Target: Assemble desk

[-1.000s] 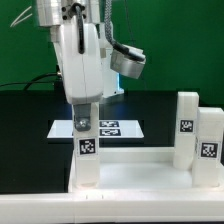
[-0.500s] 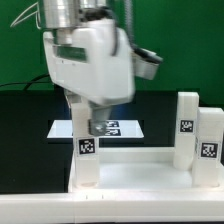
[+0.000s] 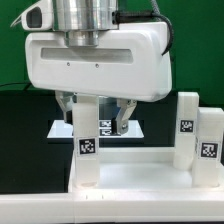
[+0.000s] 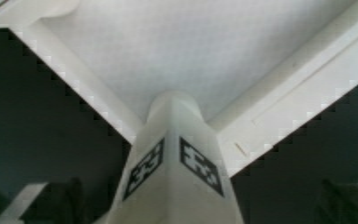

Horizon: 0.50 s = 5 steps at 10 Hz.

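The white desk top [image 3: 135,172] lies at the front with its legs pointing up. One leg [image 3: 88,150] stands upright in the socket at the exterior view's left and bears black-and-white tags. Two more legs [image 3: 186,128] [image 3: 209,142] stand at the exterior view's right. My gripper [image 3: 95,114] hangs straight over the left leg, its broad face toward the camera. Its fingers [image 3: 122,118] straddle the leg's top with gaps on both sides, so it is open. In the wrist view the tagged leg [image 4: 179,165] rises between my gripper's [image 4: 194,206] dark fingers [image 4: 30,203], above the desk top [image 4: 176,50].
The marker board [image 3: 138,128] lies flat on the black table behind the desk, partly hidden by my hand. A green backdrop stands behind the table. The white front edge of the rig runs along the bottom of the exterior view.
My hand has turned about the upright leg, from its narrow side to its broad face toward the camera. The leg and desk top have stayed in place.
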{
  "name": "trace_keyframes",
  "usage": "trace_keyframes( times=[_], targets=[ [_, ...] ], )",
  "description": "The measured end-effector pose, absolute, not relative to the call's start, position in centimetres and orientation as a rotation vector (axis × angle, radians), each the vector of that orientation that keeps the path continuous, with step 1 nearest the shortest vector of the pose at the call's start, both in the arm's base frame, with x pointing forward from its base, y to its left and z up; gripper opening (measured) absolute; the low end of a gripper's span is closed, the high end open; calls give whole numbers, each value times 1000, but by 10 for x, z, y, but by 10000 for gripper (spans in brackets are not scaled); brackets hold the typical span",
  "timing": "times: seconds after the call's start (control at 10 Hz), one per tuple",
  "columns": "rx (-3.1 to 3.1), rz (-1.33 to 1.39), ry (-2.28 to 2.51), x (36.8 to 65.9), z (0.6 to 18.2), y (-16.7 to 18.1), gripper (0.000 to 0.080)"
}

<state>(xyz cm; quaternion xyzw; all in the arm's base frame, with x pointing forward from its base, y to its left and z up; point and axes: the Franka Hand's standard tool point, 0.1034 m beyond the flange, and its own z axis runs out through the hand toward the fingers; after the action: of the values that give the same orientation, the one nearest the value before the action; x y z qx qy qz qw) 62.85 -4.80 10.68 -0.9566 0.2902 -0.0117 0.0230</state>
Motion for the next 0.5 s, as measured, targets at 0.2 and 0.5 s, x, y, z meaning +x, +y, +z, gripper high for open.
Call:
trace_keyframes(
  times=[0.2, 0.5],
  targets=[
    [-3059, -21, 468, 628, 110, -63, 648],
    [-3088, -16, 249, 627, 111, -66, 648]
  ],
)
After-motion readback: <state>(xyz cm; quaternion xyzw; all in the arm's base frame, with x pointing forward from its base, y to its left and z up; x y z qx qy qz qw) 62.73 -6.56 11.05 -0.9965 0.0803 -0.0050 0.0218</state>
